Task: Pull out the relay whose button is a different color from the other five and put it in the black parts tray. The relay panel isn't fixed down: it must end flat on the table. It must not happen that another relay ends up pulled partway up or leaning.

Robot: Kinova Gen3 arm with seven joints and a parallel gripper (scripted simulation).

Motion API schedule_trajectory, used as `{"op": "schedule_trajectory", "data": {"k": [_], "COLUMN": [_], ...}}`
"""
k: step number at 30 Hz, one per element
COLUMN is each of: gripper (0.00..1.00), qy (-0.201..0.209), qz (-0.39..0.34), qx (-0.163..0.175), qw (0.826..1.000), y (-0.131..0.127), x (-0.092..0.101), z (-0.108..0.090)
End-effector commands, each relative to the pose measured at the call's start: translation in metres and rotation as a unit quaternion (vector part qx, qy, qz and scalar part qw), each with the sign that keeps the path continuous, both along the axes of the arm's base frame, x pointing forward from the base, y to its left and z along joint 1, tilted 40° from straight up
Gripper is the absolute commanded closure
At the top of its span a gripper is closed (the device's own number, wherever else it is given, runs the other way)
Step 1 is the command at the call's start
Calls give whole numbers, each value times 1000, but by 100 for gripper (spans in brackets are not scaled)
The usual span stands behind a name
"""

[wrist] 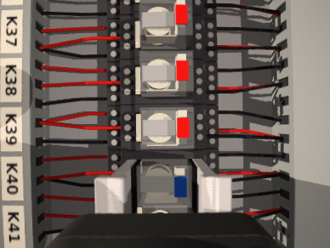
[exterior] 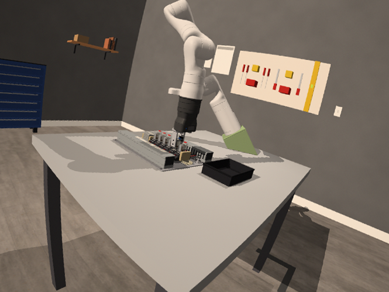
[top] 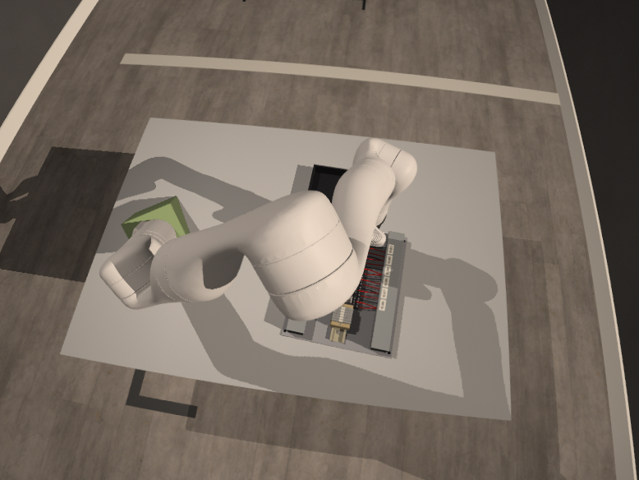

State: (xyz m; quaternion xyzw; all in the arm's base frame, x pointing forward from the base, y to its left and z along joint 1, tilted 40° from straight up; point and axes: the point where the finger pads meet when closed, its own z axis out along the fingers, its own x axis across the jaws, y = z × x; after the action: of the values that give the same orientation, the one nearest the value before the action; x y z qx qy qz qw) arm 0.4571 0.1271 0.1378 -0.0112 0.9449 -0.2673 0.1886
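In the wrist view my gripper [wrist: 164,177] is shut on the relay with the blue button [wrist: 180,187], which sits in the row beside label K40. The relay still stands in line with the others. Three relays with red buttons [wrist: 183,127] [wrist: 182,70] [wrist: 182,14] sit above it in that view. The relay panel [top: 384,325] [exterior: 142,146] lies flat on the table. In the exterior view the gripper [exterior: 180,137] reaches straight down onto the relay row. The black parts tray [exterior: 226,171] [top: 324,177] stands beside the panel; the arm hides part of it in the top view.
A green wedge-shaped arm base [top: 157,217] [exterior: 242,141] stands on the table [exterior: 164,207]. Red and black wires [wrist: 72,123] run to both sides of the relays. A tan component [top: 339,328] [exterior: 185,155] sits at the panel's end.
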Motion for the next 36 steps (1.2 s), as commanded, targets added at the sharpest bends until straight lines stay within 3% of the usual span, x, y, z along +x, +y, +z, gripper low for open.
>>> {"op": "schedule_trajectory", "data": {"k": [1, 36], "gripper": [100, 100], "qy": [-1, -23], "qz": [1, 14], "qx": [1, -2], "qw": [1000, 1000], "y": [1, 1], "x": [0, -2], "z": [1, 0]}}
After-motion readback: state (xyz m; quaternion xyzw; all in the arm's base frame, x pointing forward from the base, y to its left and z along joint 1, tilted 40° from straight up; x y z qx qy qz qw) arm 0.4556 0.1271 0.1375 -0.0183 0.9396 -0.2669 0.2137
